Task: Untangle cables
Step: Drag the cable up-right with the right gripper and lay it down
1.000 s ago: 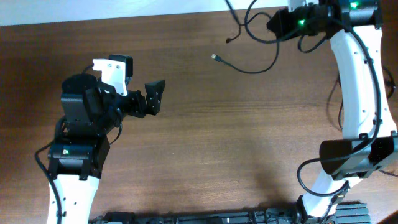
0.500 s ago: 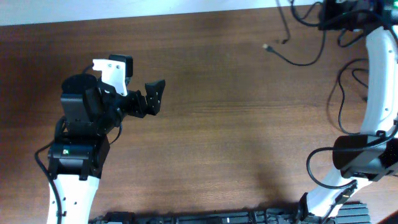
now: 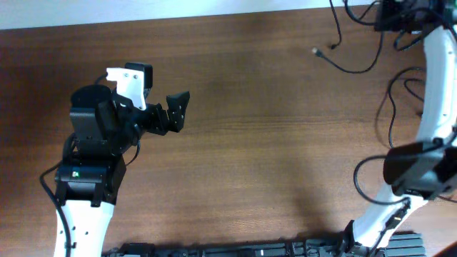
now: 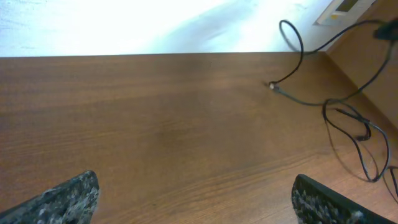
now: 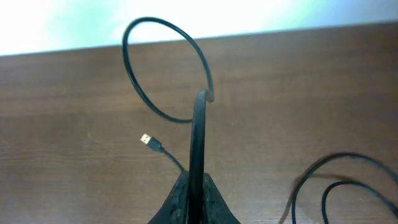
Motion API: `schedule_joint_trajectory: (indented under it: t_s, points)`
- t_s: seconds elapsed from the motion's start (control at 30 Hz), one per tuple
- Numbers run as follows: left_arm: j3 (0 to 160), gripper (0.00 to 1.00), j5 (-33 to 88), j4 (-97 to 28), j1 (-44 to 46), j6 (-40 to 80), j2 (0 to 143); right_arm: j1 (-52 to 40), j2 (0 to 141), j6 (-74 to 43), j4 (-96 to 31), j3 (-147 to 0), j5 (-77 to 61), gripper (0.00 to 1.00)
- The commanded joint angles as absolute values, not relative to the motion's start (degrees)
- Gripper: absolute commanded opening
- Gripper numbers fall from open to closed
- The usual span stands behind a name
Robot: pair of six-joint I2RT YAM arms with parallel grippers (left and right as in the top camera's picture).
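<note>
Your right fingers (image 5: 199, 106) clamp thin black flexible cables (image 5: 125, 62) at the frame's upper right, over the brown wooden table (image 3: 285, 143); your left fingers (image 3: 177, 112) stand wide apart, empty.

The overhead camera looks straight down from high above on the wooden table (image 3: 271, 143) and takes in both arms. The left wrist camera sits well above the table and faces across the boards toward the far right corner, with its own fingertips (image 4: 68, 196) at the lower corners of the picture. The right wrist camera is close to that corner and looks along its fingers (image 5: 196, 186); all three views share the black cable (image 5: 126, 62) and its small plug (image 3: 315, 51) there.
</note>
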State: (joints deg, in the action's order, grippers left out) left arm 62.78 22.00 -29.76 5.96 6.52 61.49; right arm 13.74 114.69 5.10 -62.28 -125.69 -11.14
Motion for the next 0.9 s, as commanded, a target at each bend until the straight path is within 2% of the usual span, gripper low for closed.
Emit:
schedule_joint_trajectory:
  t_s: [0.0, 0.03, 0.1, 0.13, 0.23, 0.53, 0.87]
  points:
    - [62.78, 0.99, 21.58, -29.65, 5.74, 6.83, 61.14, 14.0, 119.31, 4.82, -62.17, -126.65, -9.82, 0.04]
    - [62.78, 0.99, 21.58, -29.65, 5.74, 6.83, 61.14, 13.89, 121.19, 4.82, -62.74, -126.65, -9.85, 0.19]
    - [62.78, 0.99, 21.58, -29.65, 5.74, 6.83, 61.14, 13.89, 122.45, 4.82, -63.72, -126.65, -9.85, 0.37]
    - [62.78, 0.99, 21.58, -29.65, 5.74, 6.83, 61.14, 13.89, 123.11, 4.82, -64.31, -126.65, -9.85, 0.67]
    - [62.78, 0.99, 21.58, -29.65, 5.74, 6.83, 61.14, 13.89, 123.81, 4.84, -66.74, -126.65, -9.85, 0.81]
    - [62.78, 0.99, 21.58, -29.65, 5.74, 6.83, 61.14, 13.89, 123.33, 4.84, -69.78, -126.67, -11.25, 0.99]
    - [62.78, 0.99, 21.58, -29.65, 5.74, 6.83, 61.14, 12.8, 117.08, 4.93, -72.66, -126.67, -16.03, 0.99]
